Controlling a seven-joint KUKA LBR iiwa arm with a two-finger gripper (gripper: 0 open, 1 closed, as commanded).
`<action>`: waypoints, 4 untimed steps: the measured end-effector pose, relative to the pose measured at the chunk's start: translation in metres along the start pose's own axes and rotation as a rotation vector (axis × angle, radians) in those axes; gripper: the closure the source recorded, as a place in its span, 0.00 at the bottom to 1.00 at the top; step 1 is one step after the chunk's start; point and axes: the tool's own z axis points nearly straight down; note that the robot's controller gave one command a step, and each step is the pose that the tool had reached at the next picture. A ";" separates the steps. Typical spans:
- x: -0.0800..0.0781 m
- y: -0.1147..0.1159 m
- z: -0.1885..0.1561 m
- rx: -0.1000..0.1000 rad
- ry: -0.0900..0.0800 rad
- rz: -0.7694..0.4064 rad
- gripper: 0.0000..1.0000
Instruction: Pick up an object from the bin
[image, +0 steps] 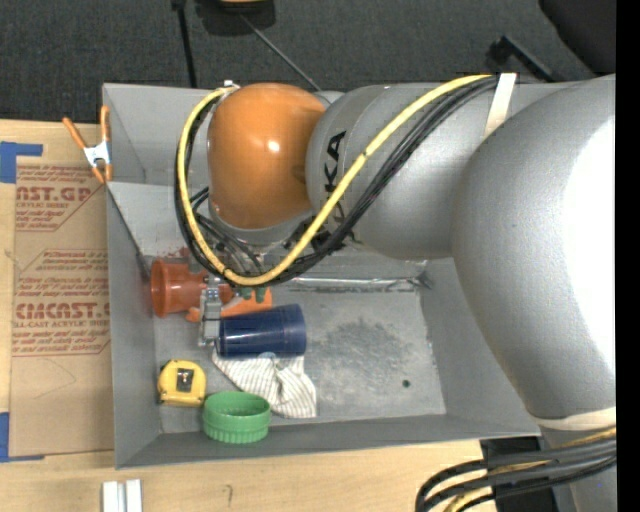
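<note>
I am viewing the gripper (212, 312) hanging low at the left side of the grey metal bin (380, 345). It is under the arm's orange wrist cover (262, 150), which is hiding most of it. The gripper is sitting between an orange-red plastic cup (168, 288) lying on its side and a dark blue plastic cylinder (262, 331), just beside both. I cannot tell how the jaws are standing, or whether they are holding anything. I am judging the blue cylinder the likelier target, since it is lying flat with its top exposed. A yellow tape measure (181, 382), a green plastic ring lid (236, 417) and a checked white cloth (278, 388) are lying nearer the front wall.
</note>
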 end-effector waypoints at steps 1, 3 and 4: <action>-0.002 -0.001 -0.005 -0.001 -0.007 0.003 0.00; 0.009 -0.040 0.115 -0.002 -0.010 -0.001 1.00; 0.009 -0.040 0.116 -0.003 -0.009 0.000 1.00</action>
